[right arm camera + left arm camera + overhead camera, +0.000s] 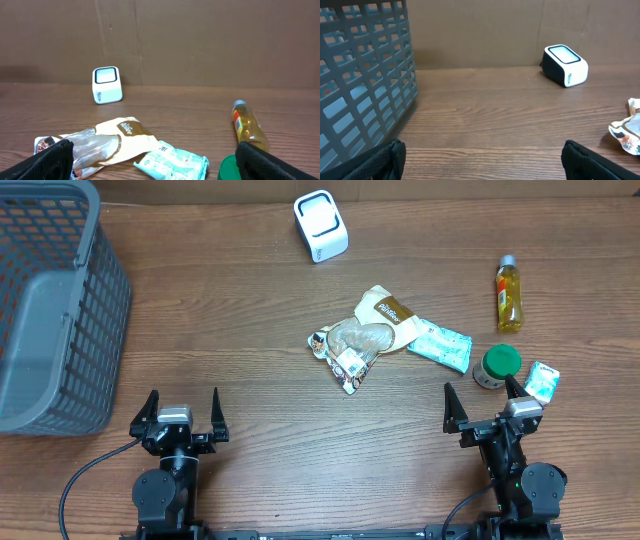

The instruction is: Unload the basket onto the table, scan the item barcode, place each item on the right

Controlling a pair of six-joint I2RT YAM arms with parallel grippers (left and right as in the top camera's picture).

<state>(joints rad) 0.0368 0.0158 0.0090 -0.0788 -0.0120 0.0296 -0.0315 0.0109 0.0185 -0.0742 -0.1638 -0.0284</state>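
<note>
I have both arms parked on the near side of the table from the white box-shaped barcode scanner [321, 225], which stands at the far edge. The left gripper [183, 398] has its fingers spread wide with nothing between them, and the right gripper [480, 390] is the same. The crumpled clear-and-cream plastic snack bag [365, 340] lies nearer to me than the scanner and a little to its right, untouched. A mint-green foil packet [440, 345] touches the bag on the side away from the scanner. Further right of the scanner lie a yellow plastic bottle [508, 295], a green-lidded jar [497, 365] and a small teal packet [543, 382]. Left of the scanner stands a grey plastic mesh basket [60, 300].
</note>
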